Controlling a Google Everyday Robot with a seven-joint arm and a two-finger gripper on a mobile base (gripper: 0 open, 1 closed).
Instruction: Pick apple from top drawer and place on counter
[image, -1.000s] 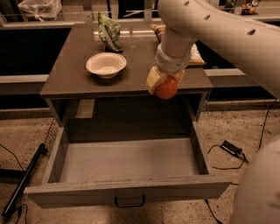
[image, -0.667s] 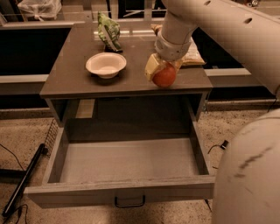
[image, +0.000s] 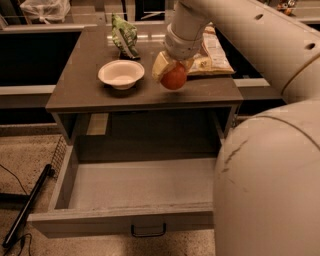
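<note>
Dark brown tabletop of a wooden cabinet fills the middle of the scene, above a speckled floor. The white arm reaches in from the upper right and bends downward at the wrist. Its gripper hangs over the tabletop's front middle, clamped on the apple, which is round with no clear long axis; contact with the surface is unclear. Just left sits a white bowl, behind it a green bag, and to the right a snack packet. Below, the top drawer stands pulled out.

White bowl, green bag behind it, pale snack packet — black rod on floor.
</note>
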